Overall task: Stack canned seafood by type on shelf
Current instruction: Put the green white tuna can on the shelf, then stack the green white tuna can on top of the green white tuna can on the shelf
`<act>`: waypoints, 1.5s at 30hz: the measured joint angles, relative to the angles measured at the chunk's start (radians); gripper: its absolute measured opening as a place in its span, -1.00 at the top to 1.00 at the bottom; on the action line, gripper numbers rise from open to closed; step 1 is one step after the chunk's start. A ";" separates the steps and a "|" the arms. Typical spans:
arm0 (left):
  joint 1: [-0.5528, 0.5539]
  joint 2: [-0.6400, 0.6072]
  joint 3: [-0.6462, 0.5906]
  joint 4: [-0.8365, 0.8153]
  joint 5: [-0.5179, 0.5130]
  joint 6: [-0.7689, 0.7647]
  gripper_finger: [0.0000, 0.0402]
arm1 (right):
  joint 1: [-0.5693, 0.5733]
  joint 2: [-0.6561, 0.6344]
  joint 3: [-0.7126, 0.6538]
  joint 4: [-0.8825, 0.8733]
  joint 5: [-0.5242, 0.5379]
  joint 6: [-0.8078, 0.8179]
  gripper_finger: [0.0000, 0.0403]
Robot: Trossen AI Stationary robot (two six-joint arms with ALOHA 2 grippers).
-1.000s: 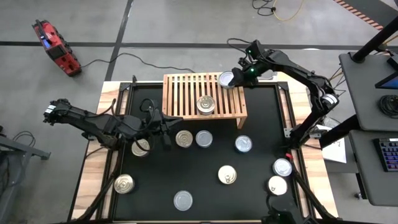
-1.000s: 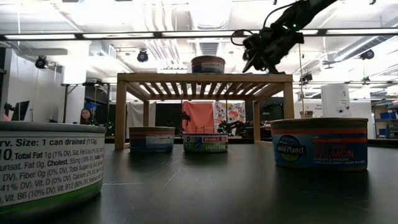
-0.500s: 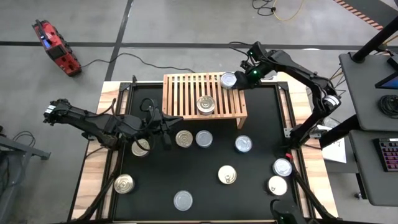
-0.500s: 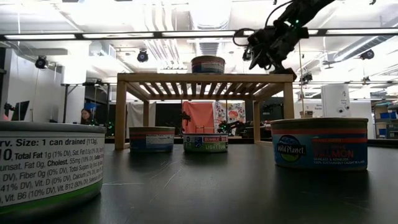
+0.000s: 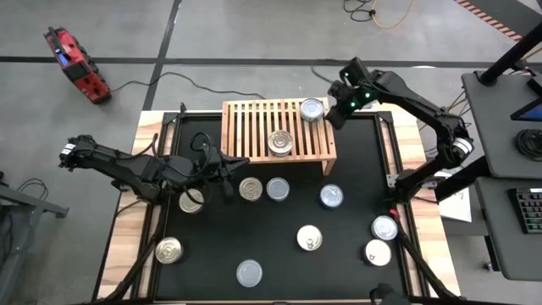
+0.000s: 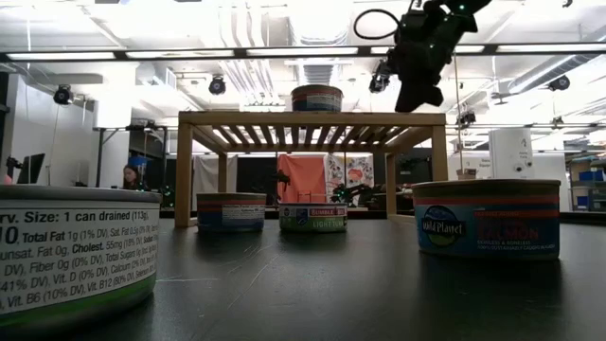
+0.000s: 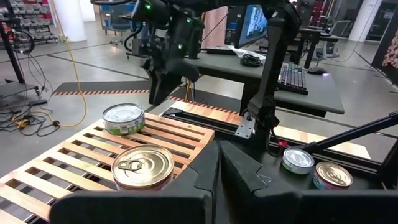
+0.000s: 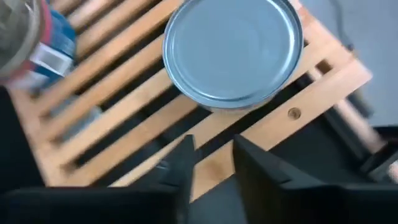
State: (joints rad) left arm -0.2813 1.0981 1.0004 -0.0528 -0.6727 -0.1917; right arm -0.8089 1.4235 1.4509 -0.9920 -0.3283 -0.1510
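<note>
Two arms over one bench, its black mat carrying the shelf at the far side. Shelf top holds two tins: a gold-lidded can near its middle and a silver-lidded can at the far right corner, close to the edge. Nine more cans lie loose on the mat, among them a pair just in front of the shelf.

Right claw hangs just beside the corner can, apart from it, holding nothing; its fingers stand narrow with a small gap (the right wrist view shows the can clear of them).

Left claw is held high in front of the shelf, fully closed and empty.

Risk, as judged: the corner can sits near the shelf's edge, so a sideways brush from the right claw could push it off. The two shelved cans differ in lid colour; if types are misjudged, a later stack could mix them
</note>
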 joint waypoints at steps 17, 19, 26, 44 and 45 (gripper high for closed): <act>0.008 0.000 0.000 0.000 0.000 -0.004 1.00 | 0.028 0.065 0.003 0.100 0.039 0.028 0.95; 0.008 0.000 0.000 0.001 0.000 -0.007 1.00 | 0.028 0.058 0.002 0.080 0.044 0.053 0.95; 0.008 0.000 0.000 0.001 0.000 -0.035 1.00 | 0.042 -0.032 0.036 -0.071 -0.008 0.111 0.95; 0.023 0.044 0.000 -0.056 0.163 -0.080 1.00 | 0.462 -0.257 -0.004 0.010 0.103 0.436 0.95; 0.023 0.059 0.000 -0.068 0.164 -0.080 1.00 | 0.482 -0.257 -0.004 0.010 0.124 0.448 0.95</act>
State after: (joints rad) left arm -0.2581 1.1566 1.0004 -0.1206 -0.5084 -0.2719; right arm -0.3270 1.1666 1.4467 -0.9821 -0.2047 0.2974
